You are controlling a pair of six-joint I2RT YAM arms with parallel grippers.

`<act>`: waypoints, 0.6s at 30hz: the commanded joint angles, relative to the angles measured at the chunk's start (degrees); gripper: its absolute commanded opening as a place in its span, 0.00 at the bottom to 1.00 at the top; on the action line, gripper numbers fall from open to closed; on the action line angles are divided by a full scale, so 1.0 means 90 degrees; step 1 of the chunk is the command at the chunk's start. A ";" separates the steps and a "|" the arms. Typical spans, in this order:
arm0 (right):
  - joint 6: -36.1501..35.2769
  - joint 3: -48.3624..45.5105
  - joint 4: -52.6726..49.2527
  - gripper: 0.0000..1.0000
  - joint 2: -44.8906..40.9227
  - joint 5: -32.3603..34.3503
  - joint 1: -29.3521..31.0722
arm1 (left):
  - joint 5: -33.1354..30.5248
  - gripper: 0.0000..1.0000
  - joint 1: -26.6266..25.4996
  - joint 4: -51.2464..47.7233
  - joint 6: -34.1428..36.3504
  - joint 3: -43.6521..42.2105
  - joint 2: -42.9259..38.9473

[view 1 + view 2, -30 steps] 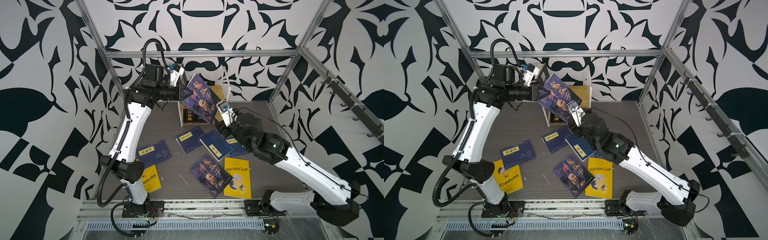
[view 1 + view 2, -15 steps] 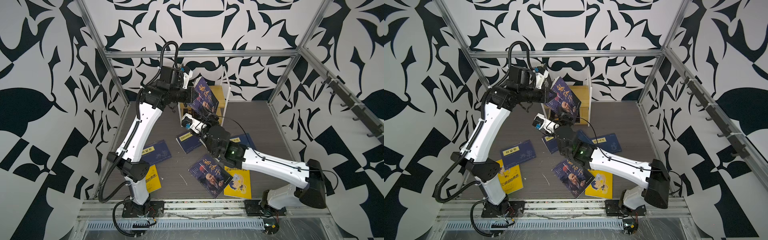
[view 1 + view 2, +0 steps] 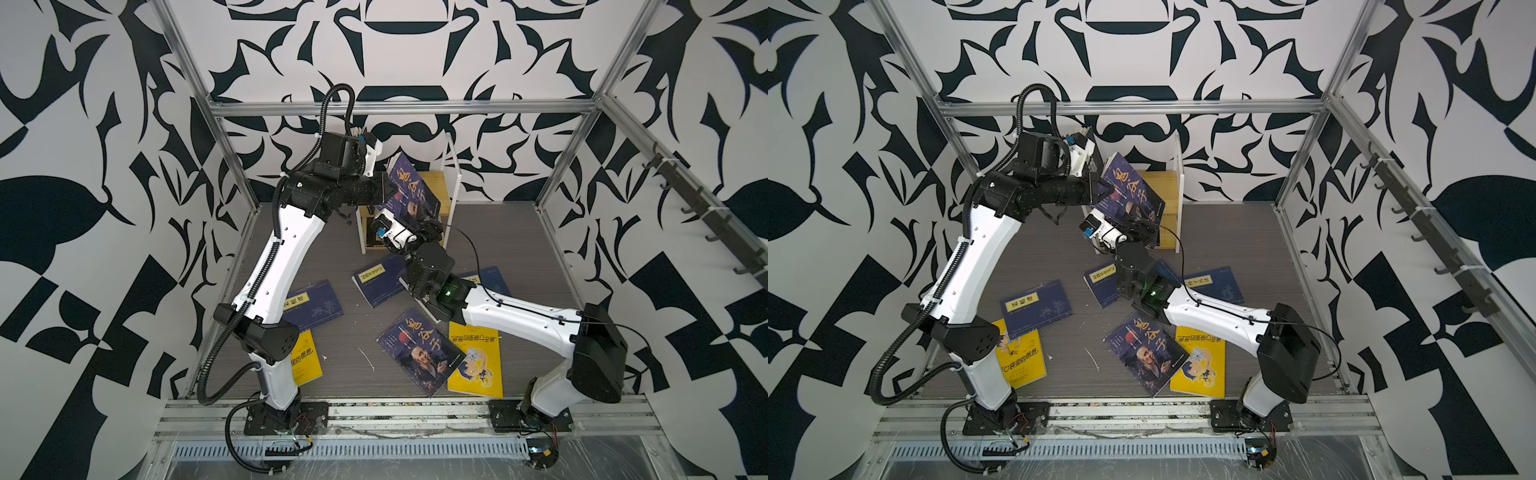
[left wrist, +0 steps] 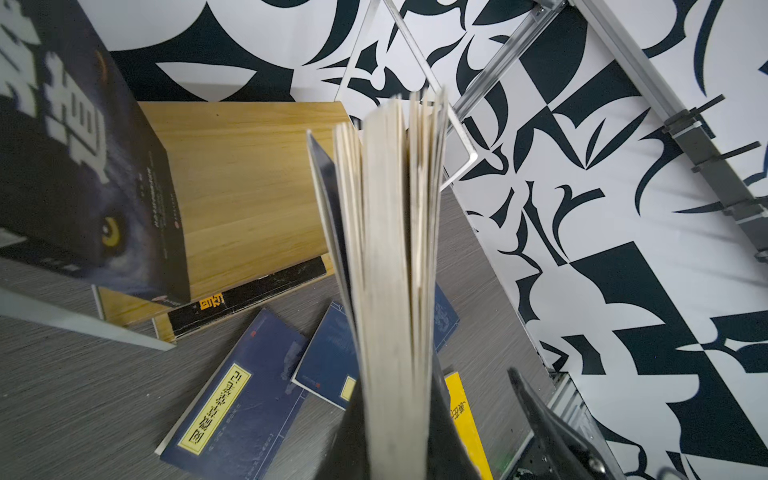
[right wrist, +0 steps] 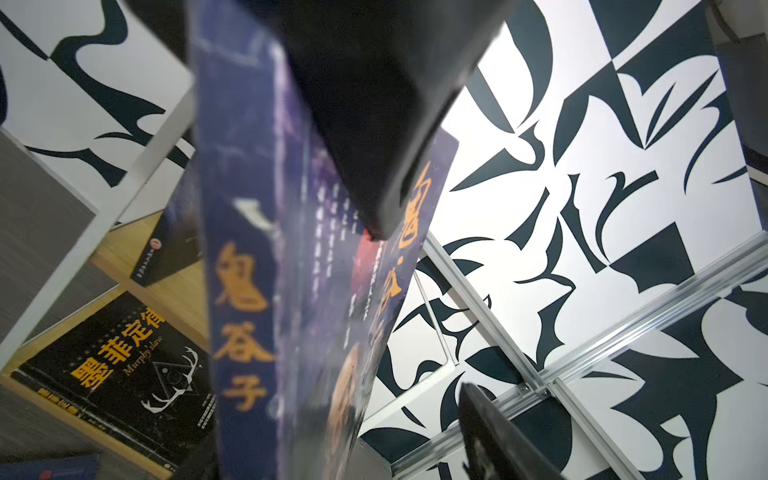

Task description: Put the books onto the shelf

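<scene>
A dark purple portrait book (image 3: 409,187) (image 3: 1129,189) hangs tilted over the shelf (image 3: 438,185) (image 3: 1165,183). My left gripper (image 3: 388,193) (image 3: 1102,191) is shut on its upper left edge. In the left wrist view its page edges (image 4: 390,249) run out from between the left gripper's (image 4: 395,449) fingers. Just below it, my right gripper (image 3: 428,222) (image 3: 1142,226) is open. In the right wrist view the book's spine (image 5: 249,291) stands inside the right gripper's (image 5: 345,436) jaws, well clear of the one visible finger (image 5: 490,428). Other books lie flat on the table: navy, navy, navy (image 3: 313,305), navy (image 3: 376,280), portrait (image 3: 419,351), yellow (image 3: 476,357), yellow (image 3: 305,359).
A black wolf-cover book (image 4: 75,166) leans on the shelf's upper board (image 4: 249,187). A black book with yellow characters (image 5: 120,365) lies on the lower board. The shelf's white frame (image 3: 453,187) rises at the right. The patterned back wall stands close behind.
My left arm has held the portrait book nearly still over the shelf. My right arm has folded in and turned its wrist, bringing its open gripper under the book.
</scene>
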 commanded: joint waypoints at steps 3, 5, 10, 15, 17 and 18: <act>0.0390 0.0163 0.0513 0.64 0.0083 -0.0011 -0.0175 | 0.0363 0.00 0.0035 0.0319 -0.0202 0.0028 -0.0249; 0.0461 0.0250 0.0539 0.52 0.0166 -0.0058 -0.0220 | 0.0434 0.00 0.0034 0.0347 -0.0234 0.0002 -0.0255; 0.0392 0.0379 0.0855 0.00 0.0340 -0.0058 -0.0264 | 0.0442 0.00 0.0054 0.0338 -0.0224 -0.0116 -0.0321; 0.0524 0.0433 0.0621 0.00 0.0285 -0.0217 -0.0287 | 0.0592 0.21 0.0293 0.0297 -0.0118 -0.0124 -0.0461; 0.0660 0.0457 0.0536 0.00 0.0241 -0.0254 -0.0317 | 0.0669 0.37 0.0482 0.0217 -0.0020 -0.0130 -0.0563; 0.0727 0.0472 0.0508 0.00 0.0215 -0.0280 -0.0333 | 0.0796 0.42 0.0611 0.0202 0.0006 -0.0133 -0.0621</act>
